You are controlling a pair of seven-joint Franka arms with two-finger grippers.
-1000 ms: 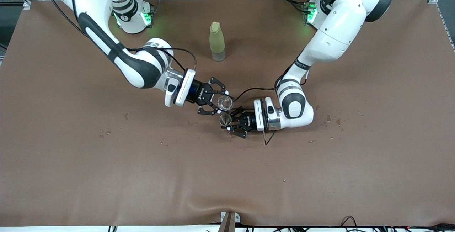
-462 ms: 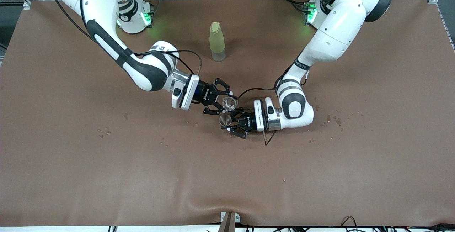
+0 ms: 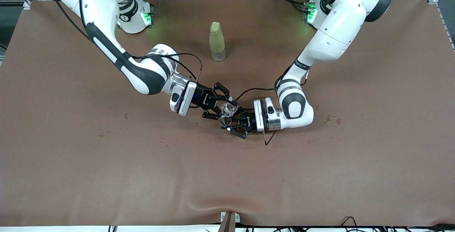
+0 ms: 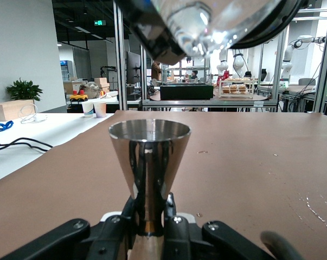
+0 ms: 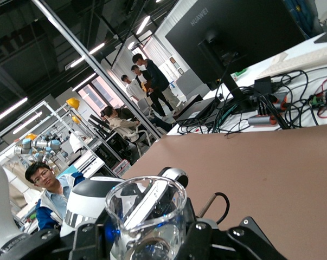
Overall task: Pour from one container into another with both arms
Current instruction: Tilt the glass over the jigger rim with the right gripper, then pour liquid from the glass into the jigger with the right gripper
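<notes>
My right gripper (image 3: 221, 108) is shut on the tiny clear stemless cup (image 3: 227, 109), tilted just above the metal jigger. In the right wrist view the lipped cup (image 5: 147, 219) sits between the black fingers (image 5: 206, 241). My left gripper (image 3: 230, 125) is shut on the metal jigger (image 3: 224, 120), which stands upright over the middle of the table. The left wrist view shows its grey conical bowl (image 4: 149, 154) with the waist clamped between the fingers (image 4: 177, 222), and the clear cup (image 4: 204, 24) leans over it from above.
A tall yellow-green bottle (image 3: 217, 41) stands farther from the front camera than both grippers, between the two arm bases. Small wet spots (image 3: 332, 119) mark the brown table cover (image 3: 227, 175) toward the left arm's end, and others lie toward the right arm's end.
My right gripper has carried the clear cup toward the metal jigger, lowered it over the bowl and tilted it. The left gripper and the metal jigger have stayed in place.
</notes>
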